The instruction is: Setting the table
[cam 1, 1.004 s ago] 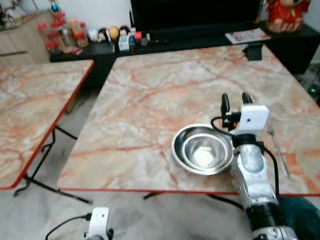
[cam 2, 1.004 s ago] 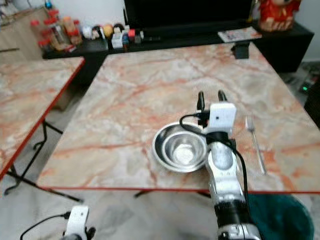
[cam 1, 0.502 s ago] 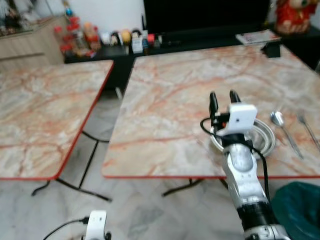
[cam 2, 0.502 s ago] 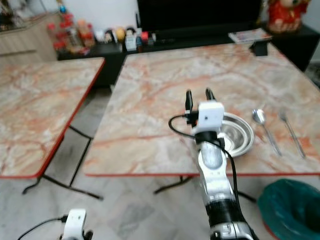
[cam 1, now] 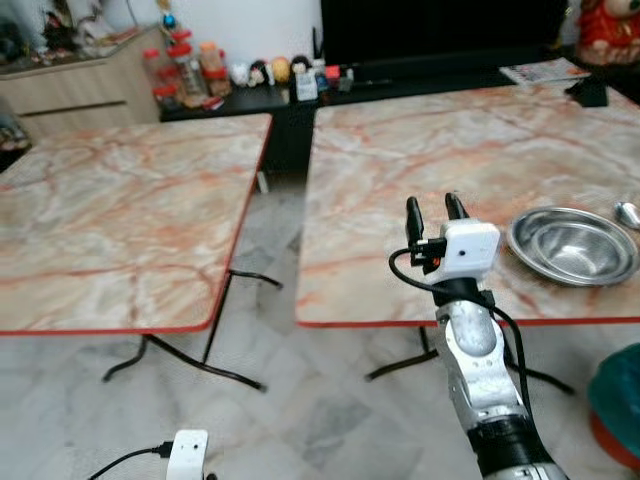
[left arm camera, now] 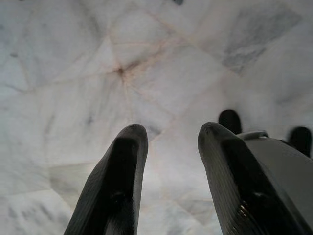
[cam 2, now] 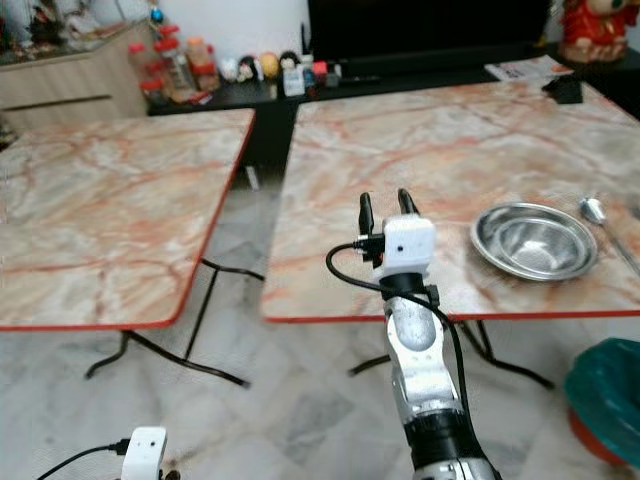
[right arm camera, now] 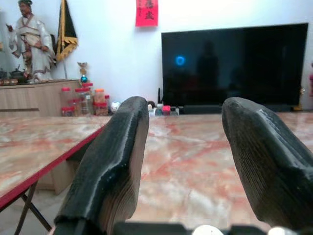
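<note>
Looks partly done: bowl [cam 1: 572,245] and spoon [cam 1: 627,212] sit near the table's [cam 1: 420,170] front edge, while the right gripper [cam 1: 428,214] hovers wide open and empty, the left gripper [left arm camera: 168,161] parted too, so more's probably left.

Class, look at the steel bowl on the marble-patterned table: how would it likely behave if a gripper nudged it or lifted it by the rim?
The steel bowl looks thin and rigid, so probably light. On the glossy table it would likely slide rather than tip, being wide and shallow. Its polished rim may slip between the fingers.
</note>
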`<state>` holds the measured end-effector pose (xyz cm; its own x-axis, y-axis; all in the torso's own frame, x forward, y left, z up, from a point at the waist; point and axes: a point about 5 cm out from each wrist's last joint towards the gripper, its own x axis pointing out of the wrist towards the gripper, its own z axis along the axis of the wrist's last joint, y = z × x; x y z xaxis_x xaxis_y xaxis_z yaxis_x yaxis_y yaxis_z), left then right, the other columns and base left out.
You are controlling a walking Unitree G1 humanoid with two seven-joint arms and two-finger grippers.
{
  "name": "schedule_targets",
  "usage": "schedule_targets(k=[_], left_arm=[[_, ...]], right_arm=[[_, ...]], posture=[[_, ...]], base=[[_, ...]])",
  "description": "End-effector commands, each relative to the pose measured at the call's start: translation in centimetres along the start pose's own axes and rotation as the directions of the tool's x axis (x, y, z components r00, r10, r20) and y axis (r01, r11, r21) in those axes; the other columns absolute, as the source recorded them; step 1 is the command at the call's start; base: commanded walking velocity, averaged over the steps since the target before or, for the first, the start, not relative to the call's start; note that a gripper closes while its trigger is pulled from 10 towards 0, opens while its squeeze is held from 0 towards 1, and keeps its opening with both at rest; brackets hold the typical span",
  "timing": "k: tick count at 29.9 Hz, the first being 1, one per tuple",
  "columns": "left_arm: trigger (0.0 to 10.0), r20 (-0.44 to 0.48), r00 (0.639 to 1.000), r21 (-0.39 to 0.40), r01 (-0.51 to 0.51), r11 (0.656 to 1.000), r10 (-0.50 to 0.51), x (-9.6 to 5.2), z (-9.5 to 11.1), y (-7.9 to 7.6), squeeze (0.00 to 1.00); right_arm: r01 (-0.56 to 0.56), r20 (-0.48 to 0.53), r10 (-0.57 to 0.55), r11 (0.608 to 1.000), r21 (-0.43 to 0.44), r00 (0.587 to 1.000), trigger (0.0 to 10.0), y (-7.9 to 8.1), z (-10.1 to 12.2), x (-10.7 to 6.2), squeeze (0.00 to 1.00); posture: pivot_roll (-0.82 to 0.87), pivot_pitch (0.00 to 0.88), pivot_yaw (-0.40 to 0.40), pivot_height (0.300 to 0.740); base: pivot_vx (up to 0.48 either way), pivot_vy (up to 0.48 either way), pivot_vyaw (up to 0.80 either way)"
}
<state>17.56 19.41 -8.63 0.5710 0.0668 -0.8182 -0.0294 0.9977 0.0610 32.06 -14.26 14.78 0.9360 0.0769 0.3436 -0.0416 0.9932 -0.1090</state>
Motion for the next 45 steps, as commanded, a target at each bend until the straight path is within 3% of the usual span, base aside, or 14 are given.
schedule_targets(k=[1,7,8,10,11,15,16,18,21,24,28,33,45], left_arm=[[10.0,-0.005,1.000,0.000,-0.003,1.000,0.003,0.0,-0.1,0.1,0.00],[10.0,-0.004,1.000,-0.004,-0.006,1.000,0.006,0.0,-0.1,0.2,0.00],[10.0,-0.002,1.000,-0.010,-0.008,1.000,0.008,0.0,0.0,0.2,0.00],[10.0,-0.001,1.000,-0.016,-0.012,1.000,0.012,0.0,0.0,0.3,0.00],[10.0,0.002,1.000,-0.022,-0.014,1.000,0.014,0.0,0.1,0.2,0.00],[10.0,0.009,1.000,-0.035,-0.017,0.999,0.017,0.1,0.4,0.1,0.00],[10.0,0.010,1.000,-0.037,-0.017,0.999,0.017,0.1,0.4,0.1,0.00],[10.0,0.008,1.000,-0.035,-0.012,0.999,0.012,0.1,0.4,-0.1,0.00],[10.0,0.008,1.000,-0.036,-0.010,0.999,0.010,0.1,0.4,-0.2,0.00],[10.0,0.012,1.000,-0.037,-0.008,0.999,0.009,0.1,0.6,-0.3,0.00],[10.0,0.014,1.000,-0.039,-0.014,0.999,0.015,0.1,0.7,-0.1,0.00],[10.0,0.016,1.000,-0.031,-0.016,0.999,0.016,0.2,0.9,0.1,0.00],[10.0,0.026,1.000,-0.032,-0.017,0.999,0.018,0.2,1.3,0.1,0.00]], right_arm=[[-0.009,-0.084,0.009,1.000,-0.006,0.996,10.0,-0.2,-2.0,-1.4,0.00],[-0.046,-0.281,0.043,0.999,-0.005,0.959,10.0,-0.3,-6.4,-4.5,0.00],[-0.065,-0.361,0.050,0.997,-0.030,0.931,10.0,-0.4,-8.0,-5.8,0.00],[-0.064,-0.416,0.048,0.998,-0.023,0.908,10.0,-0.6,-9.1,-6.8,0.00],[-0.053,-0.478,0.039,0.999,-0.014,0.878,10.0,-0.9,-10.2,-8.0,0.00],[-0.032,-0.590,0.012,0.999,-0.023,0.807,10.0,-1.6,-12.2,-10.5,0.00],[-0.031,-0.623,0.013,0.999,-0.019,0.782,10.0,-1.6,-12.7,-11.2,0.00],[-0.031,-0.733,0.008,0.999,-0.018,0.680,10.0,-1.7,-14.4,-13.7,0.00],[-0.024,-0.781,0.008,1.000,-0.009,0.624,10.0,-1.8,-15.0,-14.9,0.00],[-0.009,-0.867,0.009,1.000,0.005,0.498,10.0,-1.7,-16.1,-18.2,0.00],[0.022,-0.900,0.003,1.000,0.014,0.436,10.0,-1.6,-16.5,-19.7,0.00],[0.063,-0.913,-0.015,0.998,0.011,0.407,10.0,-1.6,-16.7,-20.0,0.00],[0.088,-0.909,-0.027,0.996,0.010,0.416,10.0,-1.8,-16.6,-19.5,0.00]], posture=[[-0.09,0.000,0.113,0.740],[-0.10,0.000,0.104,0.740],[-0.09,0.000,0.106,0.740],[-0.09,0.000,0.105,0.740],[-0.08,0.000,0.104,0.740],[-0.08,0.000,0.101,0.740],[-0.08,0.000,0.102,0.740],[-0.08,0.000,0.106,0.740],[-0.08,0.000,0.107,0.740],[-0.07,0.000,0.114,0.740],[-0.06,0.000,0.120,0.740],[-0.07,0.000,0.131,0.740],[-0.06,0.000,0.130,0.740]], base=[[0.000,0.435,0.00],[0.000,0.440,0.00],[0.000,0.439,0.00],[0.000,0.442,0.00],[0.000,0.439,0.00],[0.000,0.439,0.00],[0.000,0.442,0.00],[0.000,0.444,0.00],[0.000,0.440,0.00],[0.000,0.442,0.00],[0.000,0.442,0.00],[0.000,0.442,0.00],[0.000,0.298,0.00]])
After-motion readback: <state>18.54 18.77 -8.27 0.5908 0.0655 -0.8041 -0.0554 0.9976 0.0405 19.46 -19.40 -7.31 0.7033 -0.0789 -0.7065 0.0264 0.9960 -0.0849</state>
